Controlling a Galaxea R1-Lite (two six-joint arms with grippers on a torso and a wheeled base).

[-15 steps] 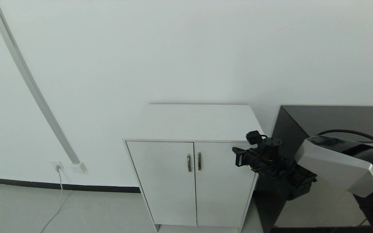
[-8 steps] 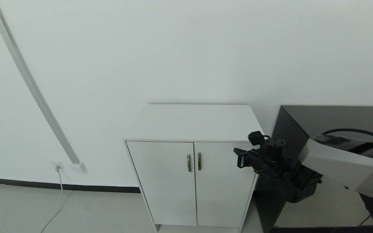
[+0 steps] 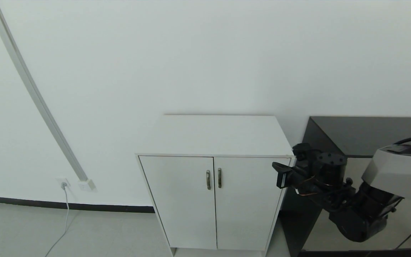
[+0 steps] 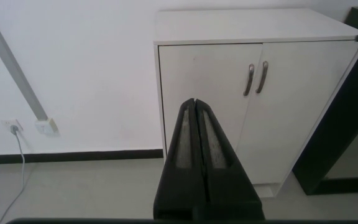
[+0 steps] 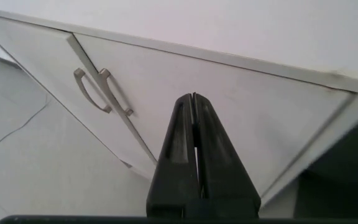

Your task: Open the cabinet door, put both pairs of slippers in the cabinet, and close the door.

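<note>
Far to the left of the white boxy two-door cabinet (image 3: 214, 135), a flat grey conduit strip (image 3: 30, 89) slanting down the white wall (image 3: 205, 53) to a small white junction box (image 3: 86, 185). Just beside that box, on the side away from the cabinet, a white wall socket (image 3: 64, 184) with a plug in it. From the plug, a pale cable (image 3: 61, 228) trailing down onto the light grey floor (image 3: 112, 232). Along the foot of the wall, a black skirting band (image 3: 66, 206) running up to the cabinet's left side.

Black left gripper (image 4: 195, 102) with grey inner pads, well apart from the cabinet and pointed toward its front. Jaws pressed together, nothing between them.

Cabinet itself upright on the floor, back against the wall. Left door (image 3: 178, 200) and right door (image 3: 244, 203) both shut, flush with each other. Two slim metal bow handles upright side by side at the meeting edges: left handle (image 3: 208, 179) and right handle (image 3: 219, 177).

Black right gripper (image 3: 280, 175) at the cabinet's upper right front corner, before the outer edge of the right door and just below the top panel. Jaws closed flat on each other, holding nothing. Touching the door or just clear of it: cannot tell.

Just beside the cabinet's right side, a black glossy-fronted unit (image 3: 369, 130) with a dark matt top, also against the wall.
</note>
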